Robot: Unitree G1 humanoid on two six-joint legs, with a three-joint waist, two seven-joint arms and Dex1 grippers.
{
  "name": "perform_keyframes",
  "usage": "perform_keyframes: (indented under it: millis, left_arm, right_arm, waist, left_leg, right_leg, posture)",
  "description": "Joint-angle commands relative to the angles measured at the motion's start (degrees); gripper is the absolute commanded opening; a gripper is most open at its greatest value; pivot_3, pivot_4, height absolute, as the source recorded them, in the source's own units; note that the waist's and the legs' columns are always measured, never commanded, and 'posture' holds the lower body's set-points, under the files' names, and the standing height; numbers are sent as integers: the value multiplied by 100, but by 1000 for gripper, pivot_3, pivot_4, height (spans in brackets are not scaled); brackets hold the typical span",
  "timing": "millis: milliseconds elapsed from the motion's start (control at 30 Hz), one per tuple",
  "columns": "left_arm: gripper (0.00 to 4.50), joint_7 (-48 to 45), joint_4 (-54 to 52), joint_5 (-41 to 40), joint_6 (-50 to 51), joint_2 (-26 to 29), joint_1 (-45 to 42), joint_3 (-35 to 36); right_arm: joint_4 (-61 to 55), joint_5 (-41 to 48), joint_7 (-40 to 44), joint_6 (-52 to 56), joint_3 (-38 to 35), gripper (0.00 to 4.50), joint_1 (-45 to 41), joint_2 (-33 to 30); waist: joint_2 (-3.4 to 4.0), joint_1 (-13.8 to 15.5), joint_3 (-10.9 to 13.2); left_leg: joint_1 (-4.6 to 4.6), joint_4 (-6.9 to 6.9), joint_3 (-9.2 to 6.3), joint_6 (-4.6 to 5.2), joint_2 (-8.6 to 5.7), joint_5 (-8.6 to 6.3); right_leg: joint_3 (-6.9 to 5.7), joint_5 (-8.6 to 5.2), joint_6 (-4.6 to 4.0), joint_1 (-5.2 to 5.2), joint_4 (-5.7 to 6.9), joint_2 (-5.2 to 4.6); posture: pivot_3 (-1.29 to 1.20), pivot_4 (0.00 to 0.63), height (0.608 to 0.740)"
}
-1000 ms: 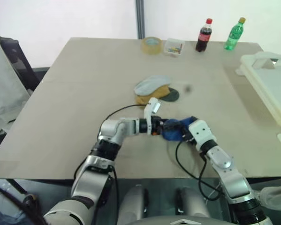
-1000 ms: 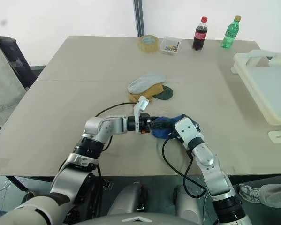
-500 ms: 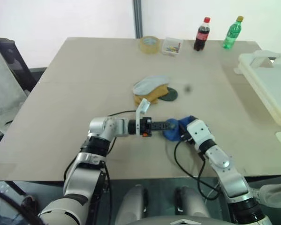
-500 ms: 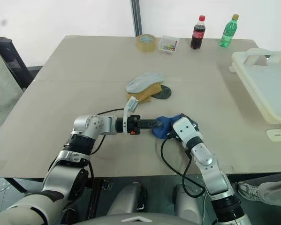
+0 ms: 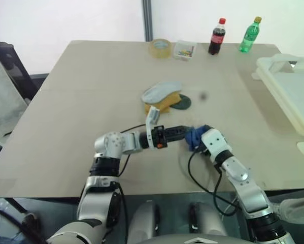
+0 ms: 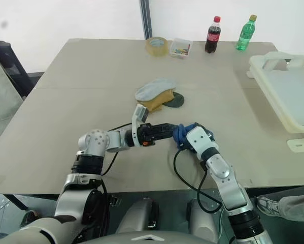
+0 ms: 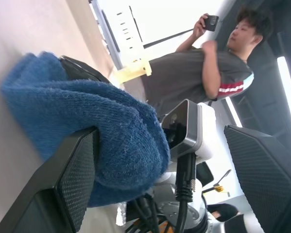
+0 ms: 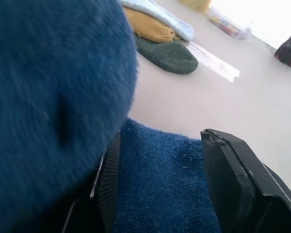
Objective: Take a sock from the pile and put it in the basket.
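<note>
While the right gripper (image 5: 196, 141) clamps the blue sock (image 5: 194, 136) down at the table (image 5: 80, 101) top, clear of the pile (image 5: 164, 97), and the left gripper (image 5: 181, 132) gapes beside it, roughly halfway: taken, not yet carried to the basket (image 5: 289, 86) far right.

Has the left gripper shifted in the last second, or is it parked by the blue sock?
Yes. The left gripper has risen a little, still at the blue sock, judged against the pile, which stayed put.
</note>
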Motion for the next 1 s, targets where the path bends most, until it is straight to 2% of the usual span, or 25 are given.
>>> perform_keyframes:
  millis: [33, 367, 667, 967, 1000]
  left_arm:
    - [4290, 246, -263, -274, 110, -198, 40, 174]
    - [4290, 706, -80, -400, -23, -502, -54, 448]
    - [4290, 1022, 156, -548, -61, -943, -326, 642]
    - [4290, 1453, 858, -229, -547, -1577, -595, 531]
    - [4357, 1471, 935, -170, -627, -1622, -613, 490]
  right_arm:
    - [-511, 304, 159, 465, -343, 2675, -11, -17]
    - [-1575, 632, 662, 1377, -1108, 2675, 47, -819]
    - [-1946, 1396, 561, 2344, -2149, 2675, 251, -644]
    - [-2668, 2929, 775, 2952, -3150, 2675, 489, -406]
    - [-2780, 3188, 830, 3065, -3265, 2920, 511, -389]
  waist:
    - [2, 2, 2]
    - [4, 10, 27]
    - [3, 71, 38]
    - [6, 131, 41]
    - [6, 134, 41]
  left_leg:
    - [0, 0, 0, 0, 0, 0]
    - [-12, -10, 0, 1, -4, 0]
    - [-14, -11, 0, 1, -8, 0]
    - [-22, -11, -1, 2, -16, 0]
    - [-24, -11, -3, 2, -16, 0]
  right_leg:
    - [1, 0, 0, 0, 1, 0]
    - [-1, 0, 0, -12, -1, 3]
    - [-1, -1, 0, -12, -3, 4]
    - [0, -1, 1, -19, -3, 6]
    - [-1, -1, 1, -19, -3, 6]
  posture:
    - [0, 150, 740]
    - [0, 150, 740]
    - [0, 150, 740]
    - [0, 150, 740]
    - [0, 150, 740]
